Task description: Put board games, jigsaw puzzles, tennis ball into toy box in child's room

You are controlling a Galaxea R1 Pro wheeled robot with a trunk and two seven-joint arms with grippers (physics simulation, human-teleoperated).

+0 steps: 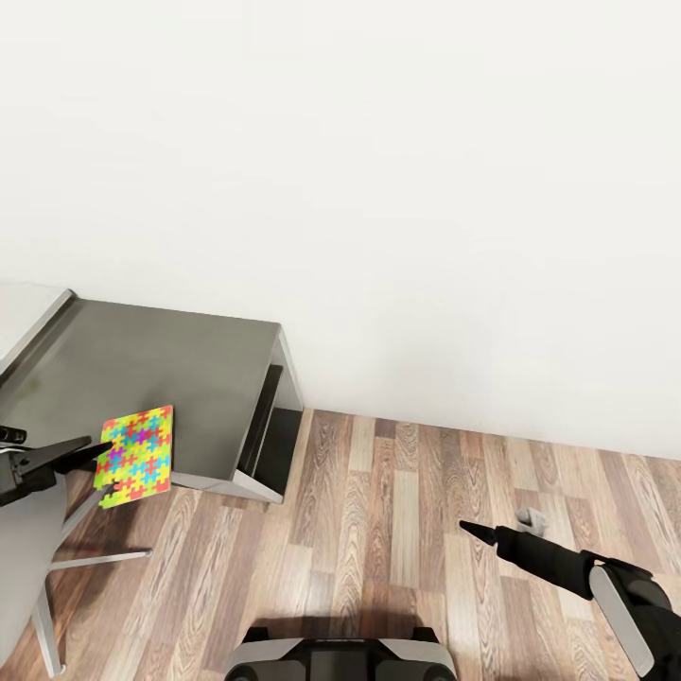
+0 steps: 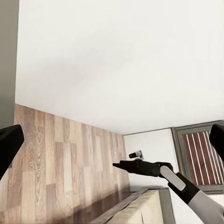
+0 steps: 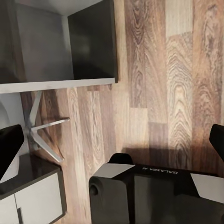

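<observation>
Left hand, its dark fingers open and empty, is at the edge of a jigsaw puzzle, which hangs over the front edge of the dark grey counter and partly past it. Right hand floats over the floor well to the right of the counter; its dark fingers taper to one point there, while its own wrist camera shows the two fingertips wide apart with nothing between them.

Nearest the camera, the robot's base sits on the wood planks. Just left of it, below the counter's front edge, stands a pale chair leg. The counter has a dark open shelf in its right end. Its left side meets a paler grey top. Behind everything rises a plain white wall. From the left wrist camera, a dark-framed window and the corner of a beige bed appear beyond the right arm.
</observation>
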